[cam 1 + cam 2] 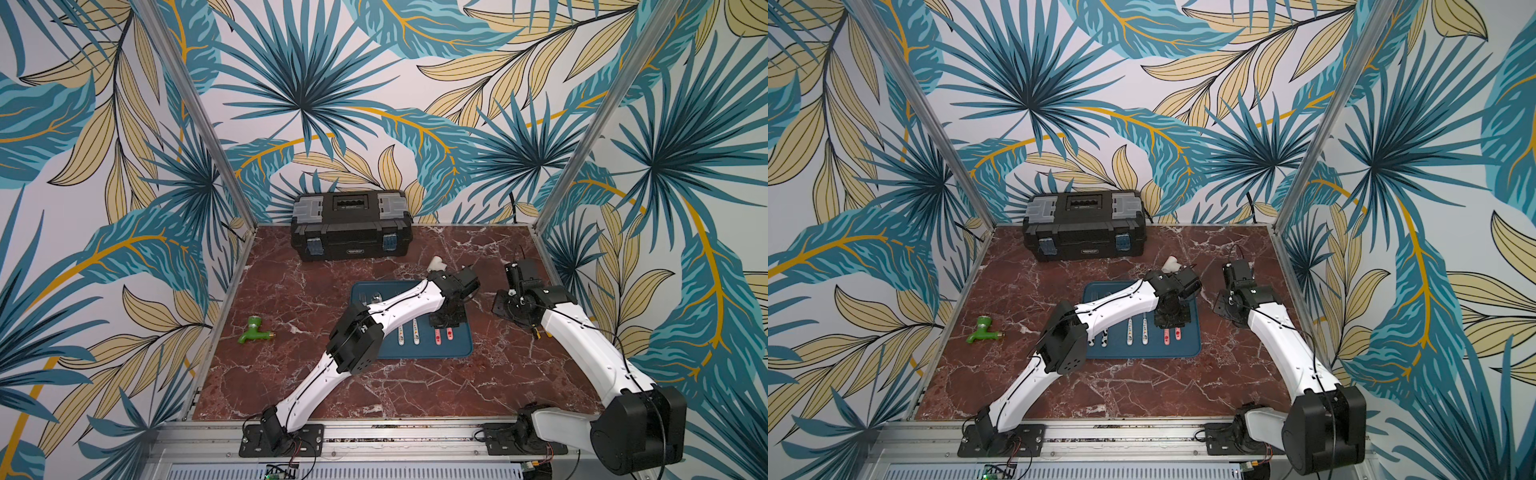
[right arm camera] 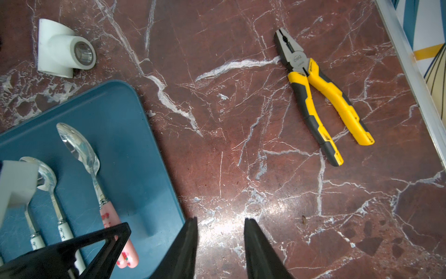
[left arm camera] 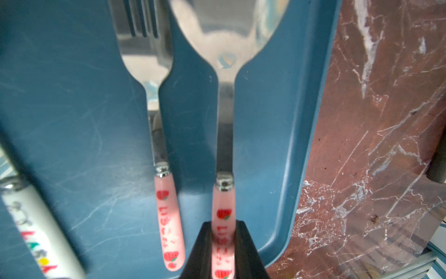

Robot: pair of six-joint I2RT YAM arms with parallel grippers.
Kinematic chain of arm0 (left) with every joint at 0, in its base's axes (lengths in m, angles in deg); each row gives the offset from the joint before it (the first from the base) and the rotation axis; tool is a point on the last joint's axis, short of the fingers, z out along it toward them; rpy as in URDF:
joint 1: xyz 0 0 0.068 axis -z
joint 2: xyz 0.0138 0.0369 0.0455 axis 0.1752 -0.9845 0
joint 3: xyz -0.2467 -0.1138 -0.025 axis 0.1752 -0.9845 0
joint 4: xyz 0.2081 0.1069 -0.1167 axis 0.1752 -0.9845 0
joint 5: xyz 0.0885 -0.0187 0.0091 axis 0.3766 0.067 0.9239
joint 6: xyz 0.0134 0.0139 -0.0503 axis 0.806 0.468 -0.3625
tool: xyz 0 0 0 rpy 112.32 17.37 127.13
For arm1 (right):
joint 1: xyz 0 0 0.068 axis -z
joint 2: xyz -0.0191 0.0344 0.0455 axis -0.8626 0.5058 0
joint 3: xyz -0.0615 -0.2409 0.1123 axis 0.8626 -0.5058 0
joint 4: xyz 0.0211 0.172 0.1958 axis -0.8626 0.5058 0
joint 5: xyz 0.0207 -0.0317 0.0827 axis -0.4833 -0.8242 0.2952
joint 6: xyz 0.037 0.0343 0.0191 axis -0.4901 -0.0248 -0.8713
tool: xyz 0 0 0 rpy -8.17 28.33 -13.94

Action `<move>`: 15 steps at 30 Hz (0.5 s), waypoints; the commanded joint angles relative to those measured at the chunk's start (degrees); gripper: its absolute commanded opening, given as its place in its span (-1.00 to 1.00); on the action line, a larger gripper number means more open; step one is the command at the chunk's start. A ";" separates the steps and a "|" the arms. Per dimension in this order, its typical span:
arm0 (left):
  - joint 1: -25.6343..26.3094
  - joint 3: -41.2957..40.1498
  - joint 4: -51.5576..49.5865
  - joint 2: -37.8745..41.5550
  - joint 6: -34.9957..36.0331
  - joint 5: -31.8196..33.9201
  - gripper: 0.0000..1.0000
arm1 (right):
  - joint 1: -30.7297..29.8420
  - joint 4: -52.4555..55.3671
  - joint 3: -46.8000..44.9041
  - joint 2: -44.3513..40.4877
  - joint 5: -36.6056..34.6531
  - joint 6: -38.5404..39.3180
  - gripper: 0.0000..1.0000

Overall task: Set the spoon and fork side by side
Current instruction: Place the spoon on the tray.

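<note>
Nearest me on the red marble tabletop [image 1: 415, 390] lies a blue tray [image 1: 461, 345] with cutlery laid in a row, handles toward me. My left jaws are clamped tight on the pink, strawberry-printed handle of the spoon [image 3: 224, 212], gripping it toward the handle's end. The spoon is the last piece on the tray's right side, next to the right rim. I cannot tell whether it rests on the tray floor or hangs just off it. Just beside it on the left is the fork [image 3: 166, 217], with the same pink strawberry handle, lying flat on the tray. The two run parallel with their heads pointing away from me. A narrow strip of blue shows between them, and they do not touch. In both top views their pink handle ends show side by side, just on my side of the left jaws. Further left in the row are two white-handled pieces [image 1: 1129, 334]. In a top view two black-and-white spotted handles [image 1: 1104, 336] peek out beside my left forearm.

To the left of the tray, well apart from it, a green plastic tap [image 1: 253, 330] lies on the marble.

My right jaws hang partway open with nothing between them, over bare marble just beside the tray's right rim. Farther right, near the frame rail, yellow-and-grey pliers [image 2: 318, 96] lie flat and closed. Past the tray's far right corner sits a white pipe elbow [image 2: 60, 50]. Against the back wall stands a black toolbox [image 1: 351, 224], its lid shut.
</note>
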 commanded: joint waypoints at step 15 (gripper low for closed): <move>-0.05 5.97 -1.99 -5.10 0.07 -2.78 -1.00 | 0.77 -1.40 -1.84 -0.82 2.45 0.43 -0.22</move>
